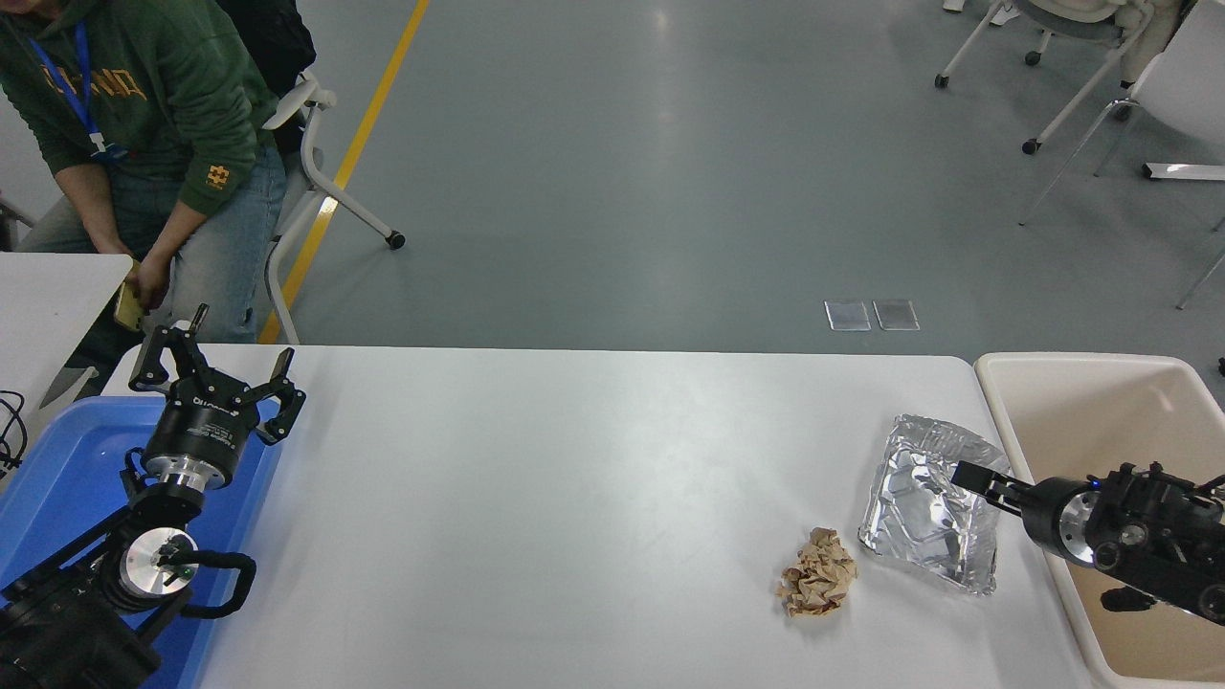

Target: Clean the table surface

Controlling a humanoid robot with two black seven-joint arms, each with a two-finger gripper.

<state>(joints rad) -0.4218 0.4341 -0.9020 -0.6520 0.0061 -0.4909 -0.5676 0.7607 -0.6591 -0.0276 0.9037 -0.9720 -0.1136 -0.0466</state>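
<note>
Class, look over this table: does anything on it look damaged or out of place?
Yes. A dented, crumpled foil tray and a wad of crumpled brown paper lie on the table surface near its right end. The right gripper is at the foil tray.

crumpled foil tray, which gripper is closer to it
Right. The right gripper is over the crumpled foil tray's right edge, reaching in from above the beige bin. The left gripper is parked at the table's far left, above the blue tray.

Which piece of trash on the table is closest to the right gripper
The crumpled foil tray: the right gripper is over its right edge, while the brown paper wad lies farther left, nearer the table surface's front.
</note>
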